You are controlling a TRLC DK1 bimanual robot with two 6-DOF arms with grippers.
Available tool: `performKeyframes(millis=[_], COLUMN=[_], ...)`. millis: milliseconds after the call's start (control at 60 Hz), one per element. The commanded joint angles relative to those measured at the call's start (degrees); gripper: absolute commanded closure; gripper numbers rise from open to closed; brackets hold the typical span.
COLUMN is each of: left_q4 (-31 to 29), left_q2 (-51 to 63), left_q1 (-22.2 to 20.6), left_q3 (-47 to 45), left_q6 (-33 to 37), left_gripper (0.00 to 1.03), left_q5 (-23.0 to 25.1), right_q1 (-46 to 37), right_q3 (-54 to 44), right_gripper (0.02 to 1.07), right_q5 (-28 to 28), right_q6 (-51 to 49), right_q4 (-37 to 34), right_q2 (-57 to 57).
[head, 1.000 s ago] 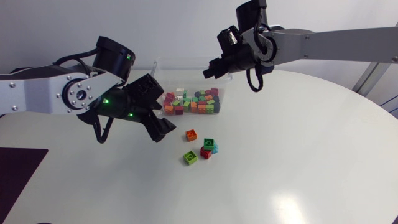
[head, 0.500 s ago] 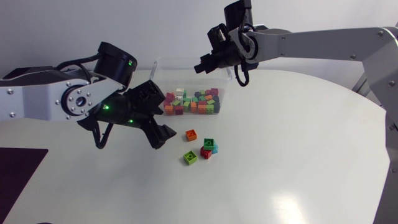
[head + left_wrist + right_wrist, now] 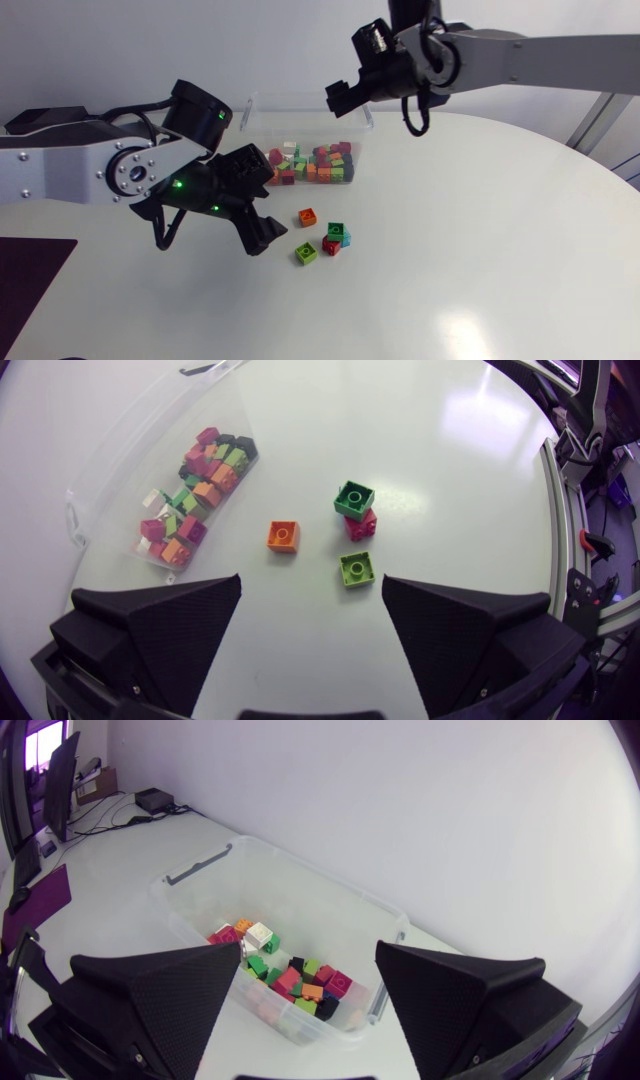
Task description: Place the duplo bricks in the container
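White, glossy round table (image 3: 480, 250), with a dark purple mat (image 3: 30, 280) at its left edge. Toward the far side, a clear container (image 3: 300, 98) holding mixed duplo bricks (image 3: 310, 165). Loose on the table nearer in: orange brick (image 3: 308, 217), green brick (image 3: 337, 231) touching red brick (image 3: 330, 246), lime brick (image 3: 306, 254). Left gripper (image 3: 310, 645) above these, fingers apart, gripping nothing. Right gripper (image 3: 308, 1010) over the container, fingers likewise apart.

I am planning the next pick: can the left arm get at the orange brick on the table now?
Probably yes. The left gripper is open, the orange brick lies alone just ahead of it, apart from the other loose bricks, and nothing stands between them.
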Motion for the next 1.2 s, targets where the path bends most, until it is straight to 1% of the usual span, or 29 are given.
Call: performKeyframes(millis=[0,200,300,367,433,517,667,700,933,1183], left_q4=[-1.15,-3.26,-3.44,-4.06,-4.32,-6.6,-7.92,-8.19,-12.58,-14.16], left_q2=[1.46,7.09,9.64,12.36,14.3,17.81,20.8,21.77,25.99,28.8], left_q1=[-1.49,-3.33,-4.39,-5.79,-6.5,-6.76,-6.93,-6.93,-7.02,-7.81], left_q3=[0.1,1.69,2.39,3.97,5.47,9.33,12.67,13.55,17.42,19.79], left_q6=[2.09,1.3,0.69,-0.54,-1.86,-4.06,-5.82,-6.7,-9.51,-11.18], left_gripper=[0.06,0.06,0.06,0.06,0.07,0.08,0.08,0.09,0.11,0.11], left_q5=[0.44,0.35,-1.14,-2.72,-3.69,-4.39,-5.54,-5.98,-6.15,-6.77], right_q1=[-0.39,-1.0,-1.71,-2.67,-3.02,-3.11,-3.11,-2.94,-2.67,-2.58], right_q3=[-5.59,-18.07,-23.52,-28.53,-31.34,-35.39,-39.43,-40.4,-42.68,-44.09], right_gripper=[0.06,0.06,0.06,0.06,0.06,0.06,0.06,0.06,0.06,0.06], right_q5=[-0.84,-1.01,-1.45,-2.33,-2.59,-2.86,-2.86,-2.86,-3.03,-3.03], right_q6=[-1.11,-1.46,-1.55,-1.55,-1.55,-1.55,-1.46,-1.37,-1.37,-1.37], right_q4=[0.65,-0.32,-1.02,-1.72,-1.99,-2.6,-3.39,-4.01,-6.38,-6.73], right_q2=[-6.12,-17.99,-22.65,-26.42,-28.36,-30.64,-33.46,-34.42,-37.85,-38.64])
